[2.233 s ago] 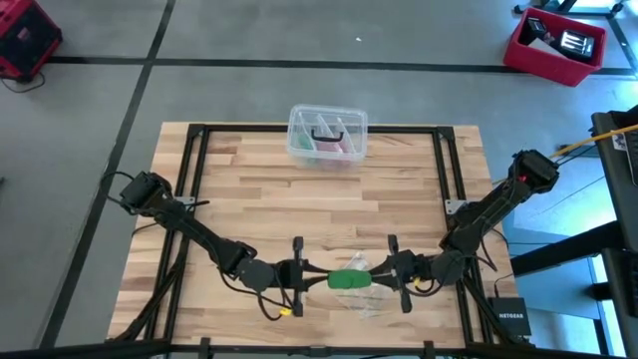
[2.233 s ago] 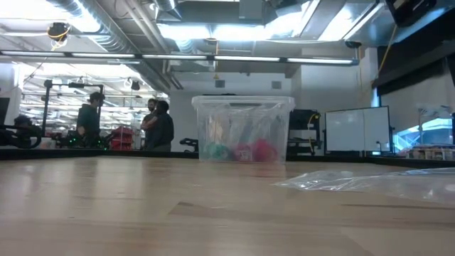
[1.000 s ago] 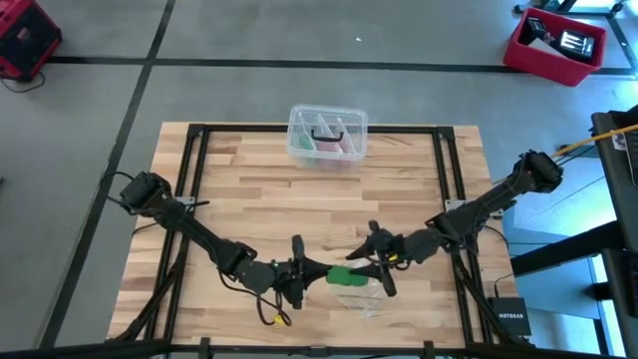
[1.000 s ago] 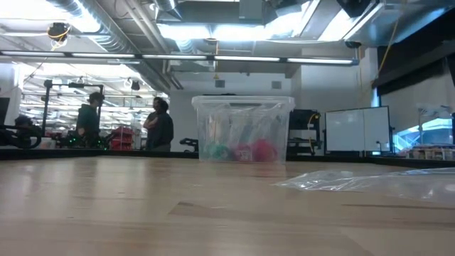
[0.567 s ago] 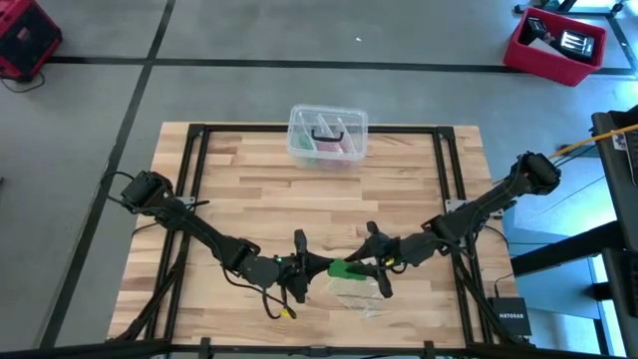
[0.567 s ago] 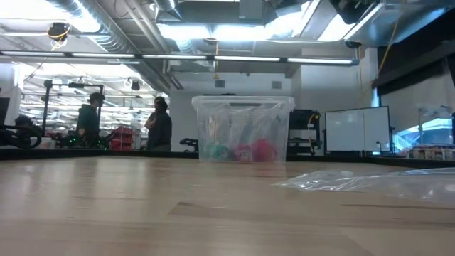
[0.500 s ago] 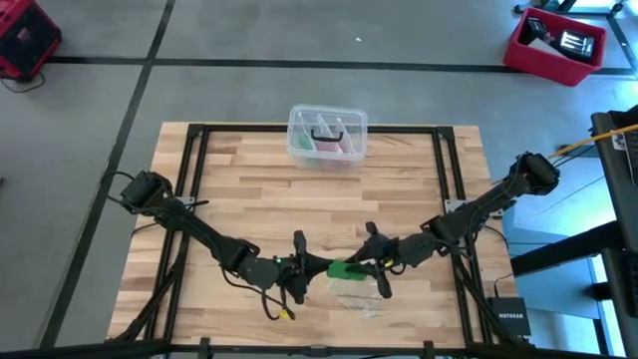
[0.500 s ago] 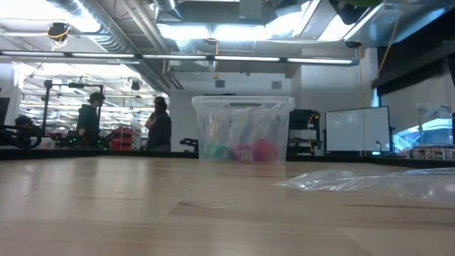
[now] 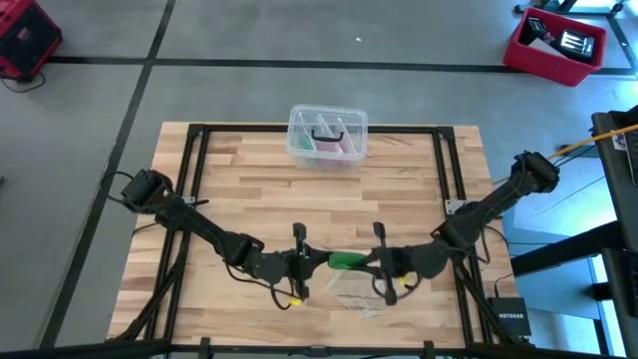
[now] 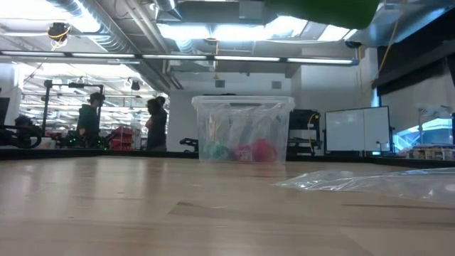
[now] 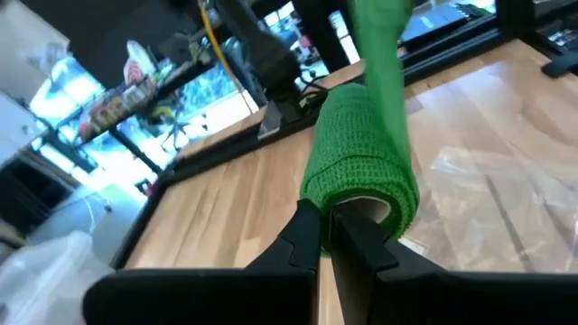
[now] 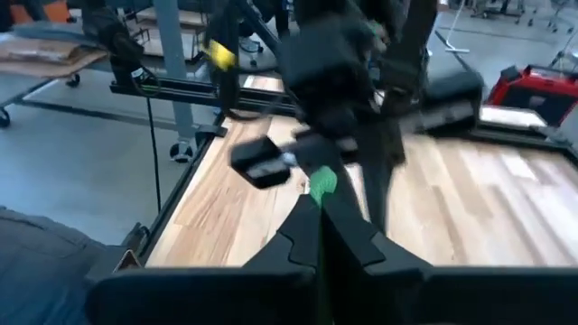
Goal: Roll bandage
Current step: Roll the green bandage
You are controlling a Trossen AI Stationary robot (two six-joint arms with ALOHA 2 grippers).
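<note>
Bandage (image 11: 361, 162) roll's core visible, strip end cropped

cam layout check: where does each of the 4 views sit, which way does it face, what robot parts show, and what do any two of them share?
High: overhead, straight down on the table; both arms, left tool and right tool shut on the bandage.
Low: table-top level, across to the clear box and room; no arm parts are clearly visible, green blur at top.
Left wrist: past its own fingers at the bandage roll.
Right wrist: past its own shut fingers at the left arm.
Shared: high and left wrist both show the bandage and the plastic bag.
</note>
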